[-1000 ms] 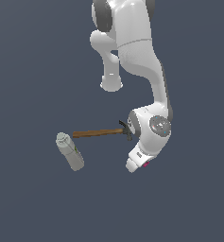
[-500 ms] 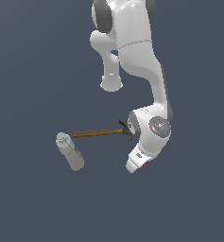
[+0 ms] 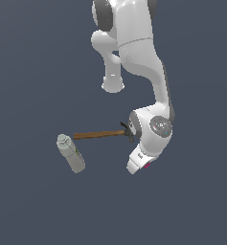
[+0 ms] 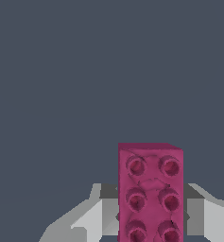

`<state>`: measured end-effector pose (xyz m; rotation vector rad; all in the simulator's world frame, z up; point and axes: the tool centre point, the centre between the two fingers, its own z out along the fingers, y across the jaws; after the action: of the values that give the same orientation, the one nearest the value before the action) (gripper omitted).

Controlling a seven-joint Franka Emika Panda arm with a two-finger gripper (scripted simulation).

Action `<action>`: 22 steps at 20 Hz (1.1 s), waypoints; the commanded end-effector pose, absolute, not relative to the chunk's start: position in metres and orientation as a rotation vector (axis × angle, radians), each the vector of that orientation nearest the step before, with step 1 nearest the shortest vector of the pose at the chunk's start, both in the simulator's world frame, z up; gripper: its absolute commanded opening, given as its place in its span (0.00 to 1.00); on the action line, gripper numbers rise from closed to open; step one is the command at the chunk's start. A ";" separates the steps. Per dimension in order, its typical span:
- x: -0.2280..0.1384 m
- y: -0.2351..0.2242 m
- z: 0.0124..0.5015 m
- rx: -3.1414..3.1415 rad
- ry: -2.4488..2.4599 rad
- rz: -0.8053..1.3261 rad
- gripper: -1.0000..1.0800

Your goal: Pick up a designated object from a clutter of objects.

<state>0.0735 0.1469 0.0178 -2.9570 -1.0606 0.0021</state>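
Fingers (image 4: 201,215) flanked the small magenta-pink studded rectangular toy brick (image 4: 150,194) on both long sides, apparently touching, though a firm clamp could not be told. Rigid, light, smooth plastic: those flat long sides looked the best hold.
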 end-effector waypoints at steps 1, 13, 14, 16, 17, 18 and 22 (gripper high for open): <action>0.071 0.143 0.024 -2.958 -1.060 0.000 0.00; 0.043 0.098 0.089 -2.959 -1.060 0.001 0.00; 0.040 0.093 0.096 -2.959 -1.060 0.001 0.00; 0.033 0.082 0.112 -2.959 -1.061 0.001 0.00; 0.030 0.077 0.120 -2.959 -1.061 0.001 0.00; 0.026 0.071 0.128 -2.959 -1.061 0.001 0.00; 0.013 0.050 0.160 -2.959 -1.060 0.001 0.00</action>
<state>0.0183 0.0579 0.1477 -2.9591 -1.0603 0.0018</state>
